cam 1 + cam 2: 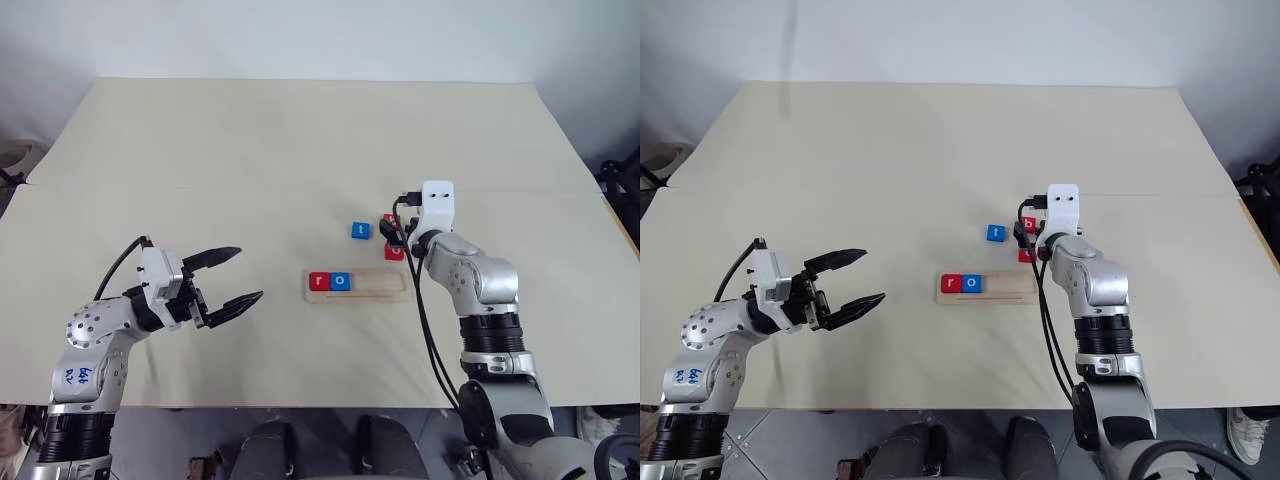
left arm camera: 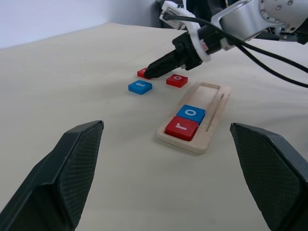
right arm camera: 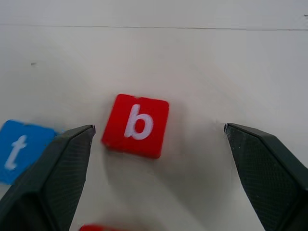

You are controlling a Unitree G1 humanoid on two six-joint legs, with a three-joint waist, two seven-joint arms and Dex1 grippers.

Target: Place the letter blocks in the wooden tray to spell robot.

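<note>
Nearest the front edge of the table [image 1: 250,130], the left gripper [image 1: 238,276] hovers above the left half of the top with its 2 black fingers spread and nothing between them, pointing toward the middle.

A little farther in, about midway across, lies the wooden tray [image 1: 385,283], its long axis running parallel to the front edge. Its left end holds 2 blocks side by side and touching: the red r block [image 1: 319,282], then the blue o block [image 1: 341,281]. Both letters read upright from the front edge. The right part of the groove is bare.

Beyond the tray's right half, 3 loose blocks lie flat on the table. The blue t block [image 1: 360,230] sits farthest left, apart from the others. The red o block [image 2: 177,80] lies just past the tray's far edge, partly hidden by the arm in the head views. The red b block [image 3: 136,125] lies beyond it.

The right gripper [image 3: 159,168] points forward and slightly down over the b block, fingers spread wide, the block between their tips but untouched.
</note>
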